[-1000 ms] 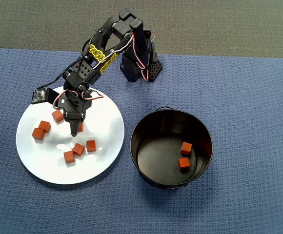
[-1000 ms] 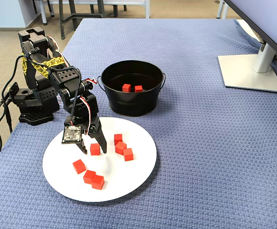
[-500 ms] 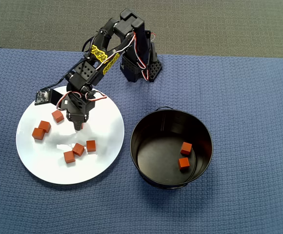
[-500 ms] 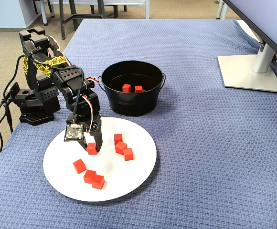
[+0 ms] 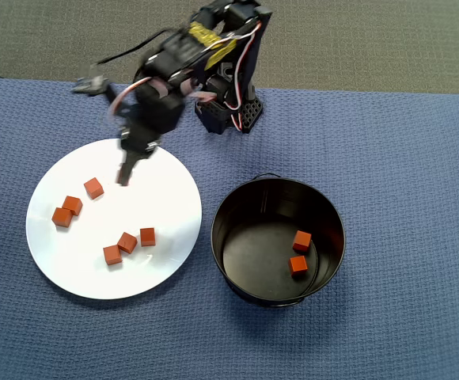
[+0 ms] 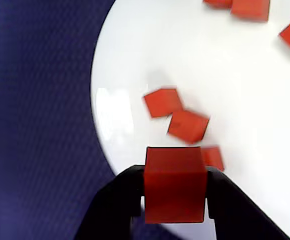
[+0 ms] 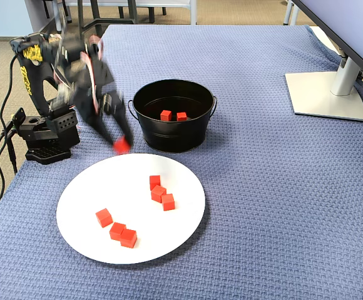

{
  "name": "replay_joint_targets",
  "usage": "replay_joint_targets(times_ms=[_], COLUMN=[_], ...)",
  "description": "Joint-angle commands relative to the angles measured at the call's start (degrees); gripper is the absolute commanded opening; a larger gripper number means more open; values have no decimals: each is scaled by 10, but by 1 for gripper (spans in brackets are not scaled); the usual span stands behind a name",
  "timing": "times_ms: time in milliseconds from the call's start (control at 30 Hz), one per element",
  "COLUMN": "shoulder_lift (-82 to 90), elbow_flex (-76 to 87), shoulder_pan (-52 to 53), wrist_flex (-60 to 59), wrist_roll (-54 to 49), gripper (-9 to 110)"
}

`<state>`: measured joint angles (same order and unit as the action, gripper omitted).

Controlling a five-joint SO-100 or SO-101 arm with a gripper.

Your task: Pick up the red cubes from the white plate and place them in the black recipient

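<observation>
My gripper [image 6: 175, 186] is shut on one red cube [image 6: 175, 172], which fills the gap between the black jaws. In the fixed view the blurred arm holds that cube [image 7: 121, 145] in the air above the far rim of the white plate [image 7: 94, 187], left of the black recipient [image 7: 169, 140]. Seen from overhead, the gripper [image 5: 124, 176] hangs over the plate's [image 5: 166, 198] upper part. Several red cubes [image 5: 127, 242] lie on the plate in loose groups. Two more cubes [image 5: 301, 241] sit inside the recipient [image 5: 253, 253].
The arm's base [image 5: 229, 111] stands at the cloth's far edge, above the gap between plate and pot. A monitor stand [image 7: 328, 94] sits at the right in the fixed view. Blue woven cloth [image 7: 263, 206] covers the table.
The gripper closed on a cube on the plate, then rose quickly with it, back toward the arm's base. The other cubes have not moved.
</observation>
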<state>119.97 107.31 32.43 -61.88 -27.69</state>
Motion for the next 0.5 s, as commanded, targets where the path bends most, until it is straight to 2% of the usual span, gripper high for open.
replay_joint_targets(times_ms=[0,33,100,133,200,300,467], shoulder_lift=[61,54,14,-9,-29,4,61], elbow_flex=[-55,-62,-83,-93,-112,-112,-42], shoulder_pan=[-187,-241,-345,-378,-388,-308,-83], wrist_flex=[-54,-66,-99,-111,-116,-124,-66], wrist_roll=[113,131,142,142,140,80,-76], gripper=[0,2,27,33,36,32,24])
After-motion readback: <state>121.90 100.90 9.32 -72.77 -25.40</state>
